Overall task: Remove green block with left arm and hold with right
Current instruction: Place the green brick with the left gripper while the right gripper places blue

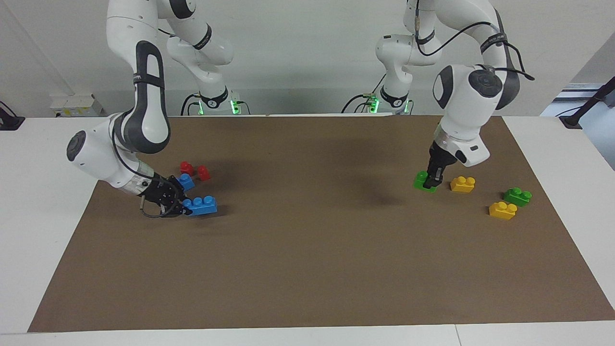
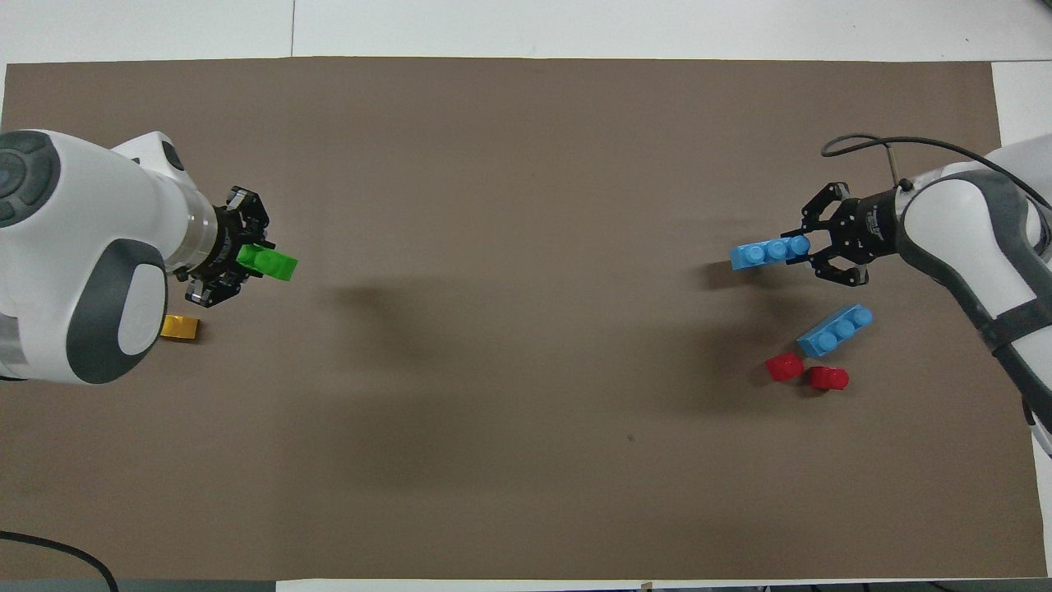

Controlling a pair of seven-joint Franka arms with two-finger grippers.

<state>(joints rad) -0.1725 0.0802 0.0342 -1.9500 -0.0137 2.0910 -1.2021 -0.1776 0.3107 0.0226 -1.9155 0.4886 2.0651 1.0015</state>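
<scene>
Gripping the green block (image 1: 424, 181) above the desk (image 1: 307, 250), the left tool (image 1: 435, 181) looks clamped on it; right tool (image 1: 178, 205), well apart, pinches a blue brick (image 1: 202, 205), I think.

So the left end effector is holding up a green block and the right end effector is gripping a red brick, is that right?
Not quite. The left end effector is indeed holding up the green block, but the right end effector grips a blue brick, not a red one. The facing view shows the two red bricks lying untouched on the mat, nearer the robots.
</scene>
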